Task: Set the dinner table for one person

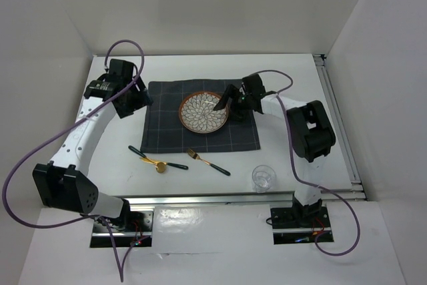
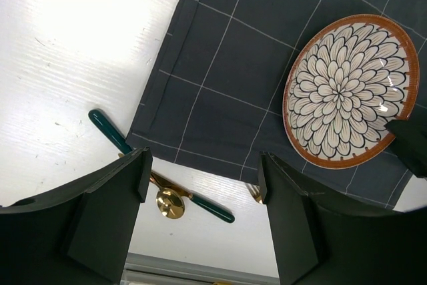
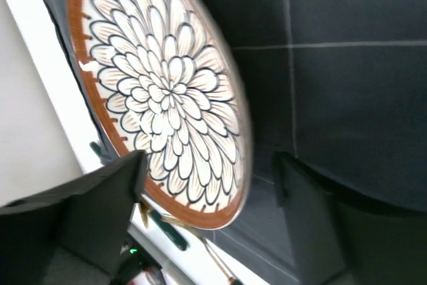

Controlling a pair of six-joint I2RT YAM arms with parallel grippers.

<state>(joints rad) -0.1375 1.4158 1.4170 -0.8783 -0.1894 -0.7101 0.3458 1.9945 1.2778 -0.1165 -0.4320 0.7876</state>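
Note:
The white dinner table [image 1: 293, 71] carries a dark grey checked placemat [image 1: 200, 135]. A flower-patterned plate [image 1: 203, 112] with a brown rim sits on it. My right gripper [image 1: 223, 105] is open at the plate's right rim. In the right wrist view one finger [image 3: 100, 211] is over the plate [image 3: 167, 91] and the other over the cloth [image 3: 347, 65]. My left gripper [image 1: 137, 98] is open and empty, above the placemat's left edge. A gold spoon [image 1: 160, 166] and a gold fork [image 1: 208, 161], both green-handled, lie on the table in front of the placemat.
A clear glass [image 1: 263, 178] stands at the front right near the metal rail. In the left wrist view a second green handle [image 2: 210, 208] lies by the spoon bowl [image 2: 168, 203], below the placemat [image 2: 227, 65] and plate [image 2: 350, 91]. White walls enclose the table.

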